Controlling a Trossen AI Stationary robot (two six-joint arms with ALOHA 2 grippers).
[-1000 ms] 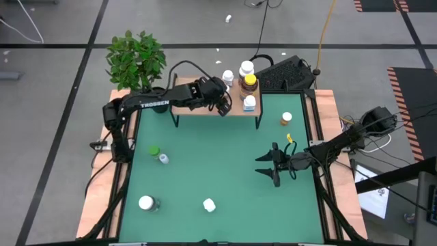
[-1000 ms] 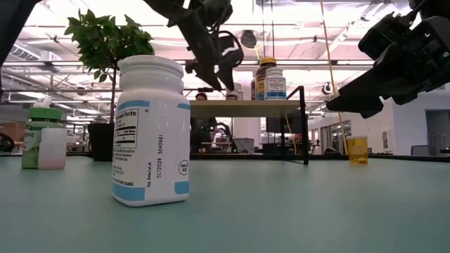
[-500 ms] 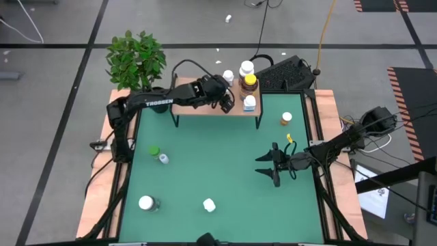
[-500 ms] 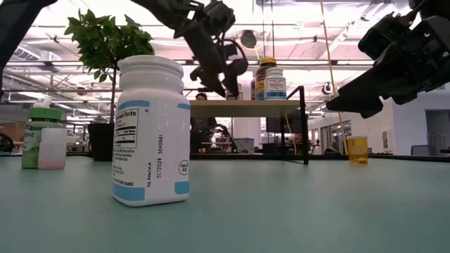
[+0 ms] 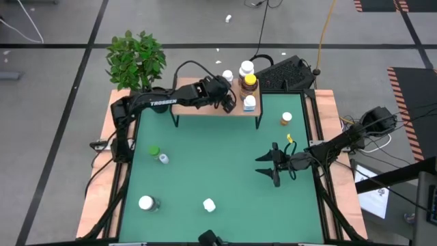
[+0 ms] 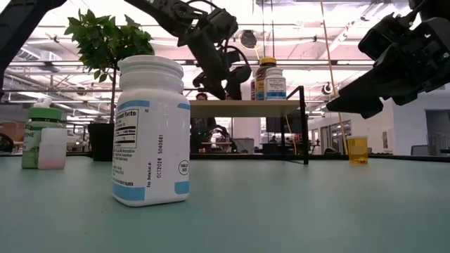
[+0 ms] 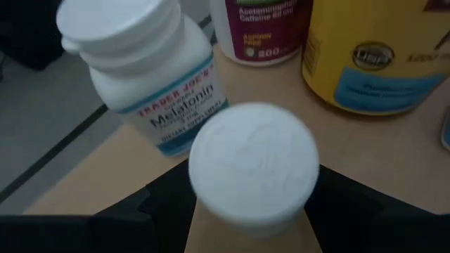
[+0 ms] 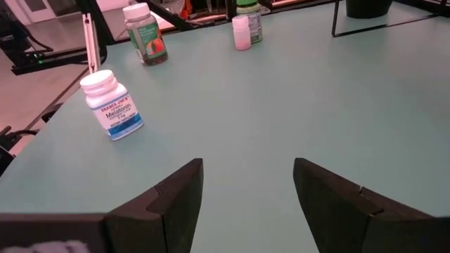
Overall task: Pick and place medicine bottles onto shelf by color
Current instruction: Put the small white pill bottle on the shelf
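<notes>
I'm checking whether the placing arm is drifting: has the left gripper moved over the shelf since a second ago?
Yes, slightly. In the high view the left gripper, shut on a white bottle, has edged along the shelf toward the yellow-capped bottle.

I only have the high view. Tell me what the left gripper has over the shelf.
Observer: The left wrist view shows the left gripper closed on a white-capped bottle above the shelf board.
Operator: Say what stands next to it.
Observer: A white bottle labelled Melatonin, upright on the shelf just beyond it.
Operator: Report the right gripper.
Observer: Its wrist view shows the right gripper open over the green table, with nothing between its fingers.
</notes>
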